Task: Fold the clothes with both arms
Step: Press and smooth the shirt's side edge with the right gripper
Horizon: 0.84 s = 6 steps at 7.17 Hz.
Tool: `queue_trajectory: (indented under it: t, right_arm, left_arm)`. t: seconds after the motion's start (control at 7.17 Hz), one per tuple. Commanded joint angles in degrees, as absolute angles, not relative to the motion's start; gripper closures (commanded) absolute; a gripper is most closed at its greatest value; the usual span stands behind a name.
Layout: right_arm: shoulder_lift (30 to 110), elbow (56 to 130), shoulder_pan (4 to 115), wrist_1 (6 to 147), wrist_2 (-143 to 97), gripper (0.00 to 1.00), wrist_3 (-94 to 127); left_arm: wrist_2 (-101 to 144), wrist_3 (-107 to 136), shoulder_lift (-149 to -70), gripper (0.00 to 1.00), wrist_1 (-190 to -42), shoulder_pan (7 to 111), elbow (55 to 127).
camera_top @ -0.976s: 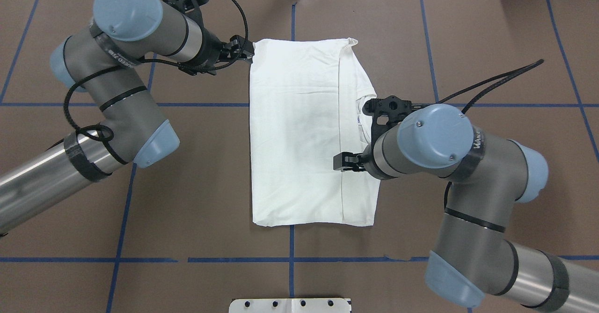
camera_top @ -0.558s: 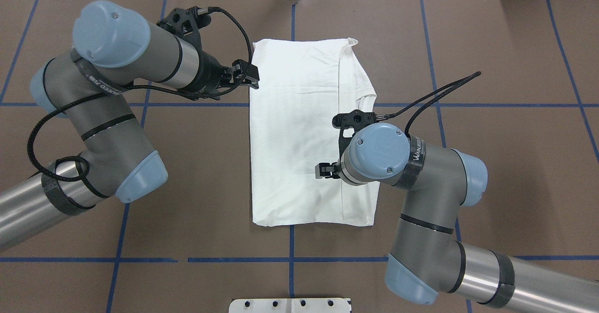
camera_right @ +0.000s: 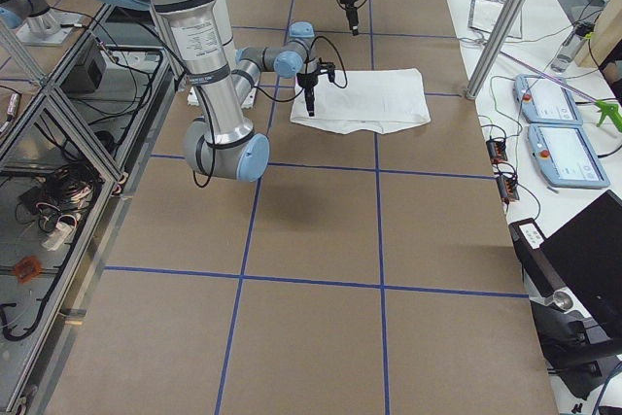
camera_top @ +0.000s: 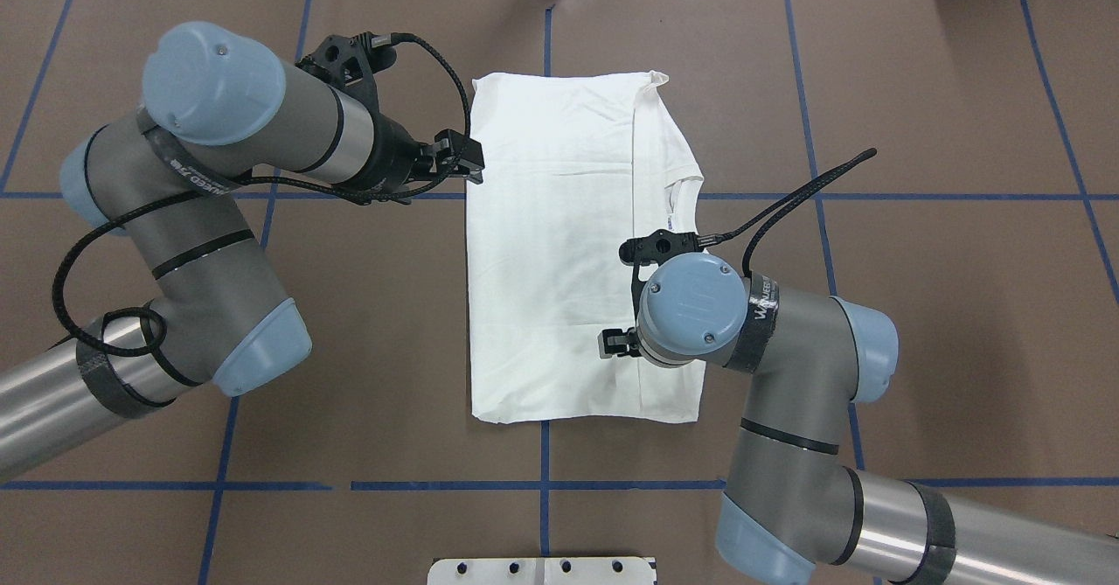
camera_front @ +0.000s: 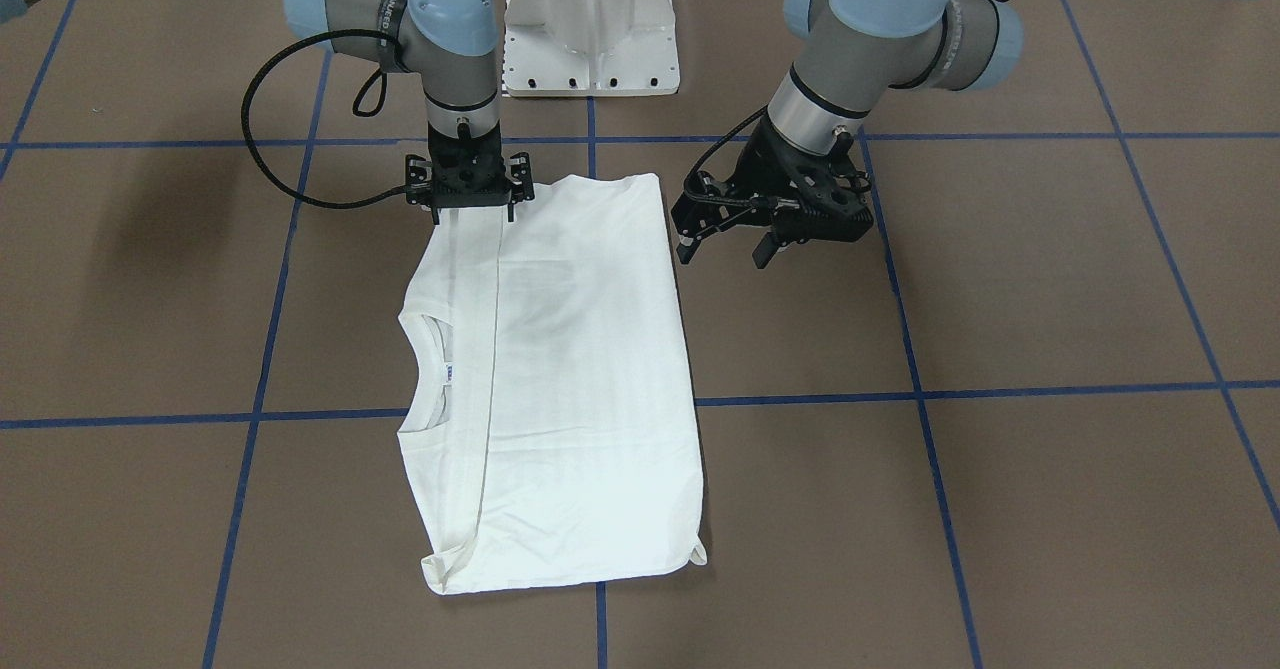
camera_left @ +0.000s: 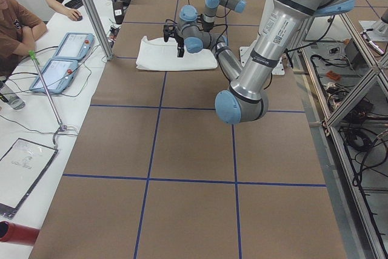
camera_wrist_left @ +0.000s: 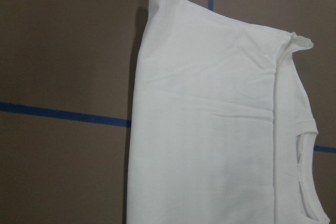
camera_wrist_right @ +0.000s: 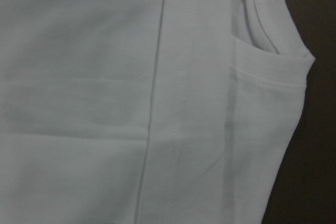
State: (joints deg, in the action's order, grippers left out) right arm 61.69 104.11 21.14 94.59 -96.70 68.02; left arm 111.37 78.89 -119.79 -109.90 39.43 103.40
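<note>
Currently has the shirt (camera_top: 551,244) flat on the table (camera_top: 918,305), about midway between its edges, folded to a long rectangle: long sides running from the robot's edge toward the far edge, collar (camera_top: 684,205) at the right long side, flap edge (camera_top: 633,244) just inside it. Grips nothing. Carries the left jaws spread on the left arm (camera_top: 210,218), raised beside the left long side, probably to stay clear of the cloth while lining up a corner. Points the right jaws, spread too, straight down from the right arm (camera_top: 787,340), close over the flap edge, likely so as to meet the layers squarely. Seems ready for a crosswise fold.
</note>
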Motion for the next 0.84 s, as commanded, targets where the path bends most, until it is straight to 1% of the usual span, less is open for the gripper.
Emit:
queue_trajectory:
  t: [0.0, 0.7]
  right_arm:
    - [62.31, 103.89, 20.31, 94.66, -96.77, 0.00, 67.94]
    - [62.58, 103.45, 20.04, 94.57, -96.77, 0.00, 67.76]
  left_arm:
    - [111.27, 78.93, -118.65, 0.00, -105.93, 39.37, 105.72]
    - [111.09, 79.01, -118.65, 0.00, -105.91, 39.20, 105.64]
